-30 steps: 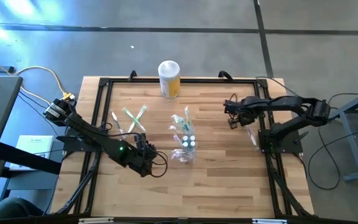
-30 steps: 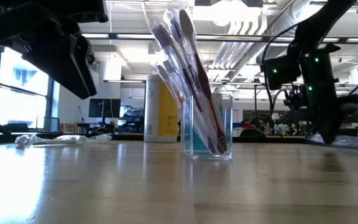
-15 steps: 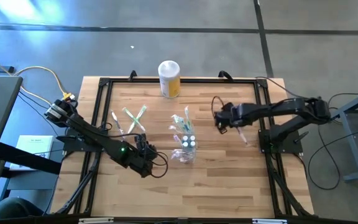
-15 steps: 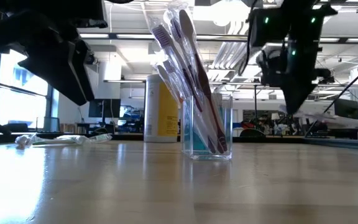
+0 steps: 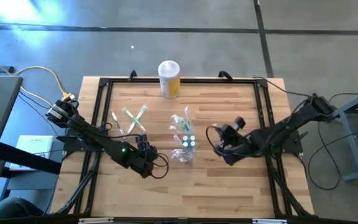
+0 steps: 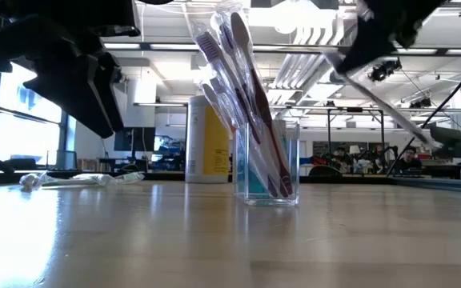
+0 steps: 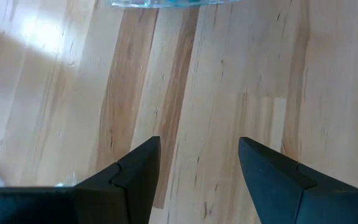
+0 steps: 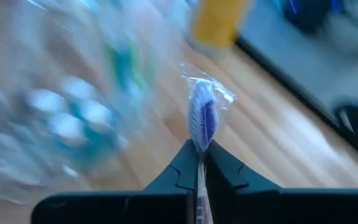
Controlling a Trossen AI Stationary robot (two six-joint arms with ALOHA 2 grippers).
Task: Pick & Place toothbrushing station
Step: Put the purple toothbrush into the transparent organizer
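Since a second ago, from above, the right gripper (image 5: pixel 222 144) is swinging in beside the cup (image 5: pixel 185 149); loose toothbrushes (image 5: pixel 129 119) are still waiting near the left gripper (image 5: pixel 149 163). Low down, the cup is already holding several brushes. At the left wrist, fingers are standing spread, empty. At the right wrist, fingers are pinching a wrapped toothbrush (image 8: pixel 201 118).

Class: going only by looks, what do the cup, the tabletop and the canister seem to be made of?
Cup: likely clear glossy plastic, since the toothbrushes show through its walls.
Tabletop: wood with a smooth sheen, showing plank seams and grain.
Canister: probably plastic, with an opaque yellow body and a white lid.
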